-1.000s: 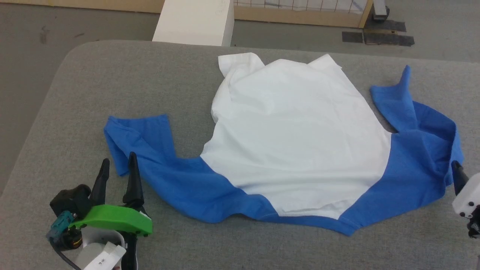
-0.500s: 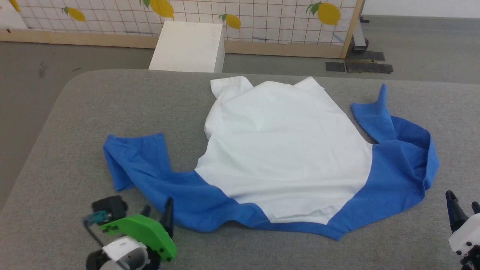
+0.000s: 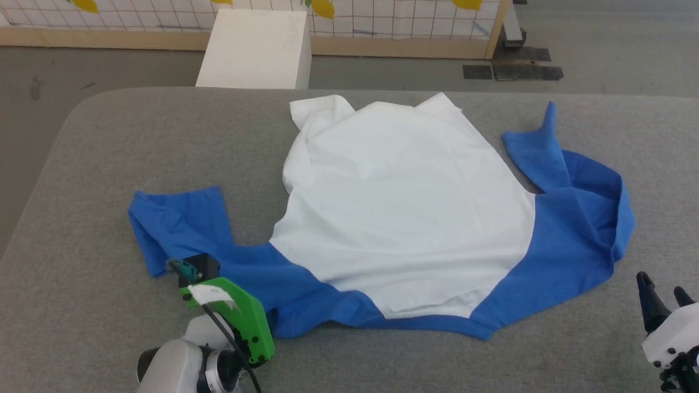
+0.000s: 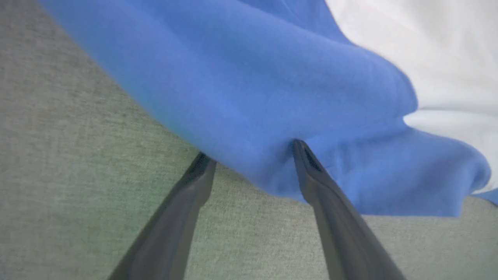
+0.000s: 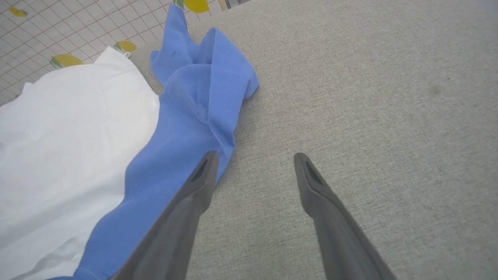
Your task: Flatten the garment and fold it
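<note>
Though rumpled, garment [image 3: 404,207] crosswise, shoulders nearest.

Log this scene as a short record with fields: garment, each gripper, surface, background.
garment: T-shirt, white body, blue sleeves, spread on the table, both sleeves rumpled, not yet folded
left gripper: open, fingertips at the T-shirt's blue near edge
right gripper: open, over bare table beside the blue sleeve on the robot's right
surface: grey padded table
background: white box beyond the table, lemon-print grid panel behind it

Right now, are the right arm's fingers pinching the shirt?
No, the right fingers stand wide apart, bare table between them, beside the garment.
</note>
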`<state>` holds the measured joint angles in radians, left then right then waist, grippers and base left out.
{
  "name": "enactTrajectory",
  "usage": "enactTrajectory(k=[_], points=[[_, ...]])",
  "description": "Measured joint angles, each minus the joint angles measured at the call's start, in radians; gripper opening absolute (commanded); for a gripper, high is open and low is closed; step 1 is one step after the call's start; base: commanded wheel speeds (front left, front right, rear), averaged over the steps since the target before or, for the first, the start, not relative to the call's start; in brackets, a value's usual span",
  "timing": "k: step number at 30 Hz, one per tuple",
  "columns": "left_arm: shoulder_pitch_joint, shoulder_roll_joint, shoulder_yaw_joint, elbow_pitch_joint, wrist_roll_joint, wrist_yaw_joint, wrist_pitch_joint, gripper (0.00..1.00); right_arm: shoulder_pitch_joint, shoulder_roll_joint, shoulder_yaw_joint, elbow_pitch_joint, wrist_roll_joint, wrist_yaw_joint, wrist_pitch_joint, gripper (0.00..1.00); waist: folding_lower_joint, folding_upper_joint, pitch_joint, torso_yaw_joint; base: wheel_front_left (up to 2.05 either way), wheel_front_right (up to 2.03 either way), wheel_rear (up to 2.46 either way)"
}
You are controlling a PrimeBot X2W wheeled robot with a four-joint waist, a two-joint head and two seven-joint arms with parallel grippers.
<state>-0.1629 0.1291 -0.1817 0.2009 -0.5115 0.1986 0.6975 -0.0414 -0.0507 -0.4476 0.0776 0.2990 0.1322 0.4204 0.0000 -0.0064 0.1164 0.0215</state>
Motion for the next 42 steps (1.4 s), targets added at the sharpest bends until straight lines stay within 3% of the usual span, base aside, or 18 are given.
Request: enactTrajectory(k=[5, 6, 7, 16, 23, 31, 41, 42], points=[[-0.016, 0.002, -0.009, 0.037, -0.004, -0.007, 0.015, 1.00, -0.002, 0.000, 0.006, 0.002, 0.002, 0.000, -0.009, 1.00, 0.0000, 0.0000, 0.027, -0.022, 0.00, 0.00, 0.00], [-0.018, 0.002, -0.006, 0.038, -0.012, -0.013, 0.012, 0.29, -0.003, 0.000, 0.005, 0.002, 0.002, 0.000, -0.010, 1.00, 0.0000, 0.0000, 0.032, -0.025, 0.00, 0.00, 0.00], [-0.018, 0.002, -0.005, 0.038, -0.016, -0.016, 0.004, 0.00, -0.003, 0.000, 0.004, 0.002, 0.002, 0.000, -0.012, 1.00, 0.0000, 0.0000, 0.036, -0.028, 0.00, 0.00, 0.00], [0.021, -0.032, 0.064, -0.027, -0.102, -0.047, -0.110, 0.00, -0.003, 0.000, 0.040, -0.014, -0.044, 0.000, 0.016, 1.00, 0.0001, 0.0000, 0.043, -0.025, 0.00, 0.00, 0.00], [0.085, -0.034, 0.090, -0.176, -0.129, -0.030, -0.136, 0.00, -0.104, 0.000, 0.108, -0.020, -0.169, 0.000, 0.256, 1.00, 0.0000, 0.0000, 0.049, -0.006, 0.00, 0.00, 0.00], [0.089, -0.036, 0.068, -0.191, -0.132, -0.031, -0.134, 0.00, -0.167, 0.000, 0.141, 0.079, -0.299, 0.000, 0.405, 1.00, 0.0001, 0.0000, 0.080, 0.020, 0.00, 0.00, 0.00], [0.087, -0.039, 0.066, -0.175, -0.141, -0.036, -0.145, 0.00, -0.200, -0.007, 0.161, 0.126, -0.313, 0.000, 0.401, 0.99, 0.0001, 0.0000, 0.109, 0.028, 0.00, 0.00, 0.00], [0.087, -0.039, 0.066, -0.174, -0.141, -0.036, -0.145, 0.00, -0.204, -0.007, 0.161, 0.130, -0.314, 0.000, 0.401, 0.42, 0.0001, 0.0000, 0.111, 0.026, 0.00, 0.00, 0.00]])
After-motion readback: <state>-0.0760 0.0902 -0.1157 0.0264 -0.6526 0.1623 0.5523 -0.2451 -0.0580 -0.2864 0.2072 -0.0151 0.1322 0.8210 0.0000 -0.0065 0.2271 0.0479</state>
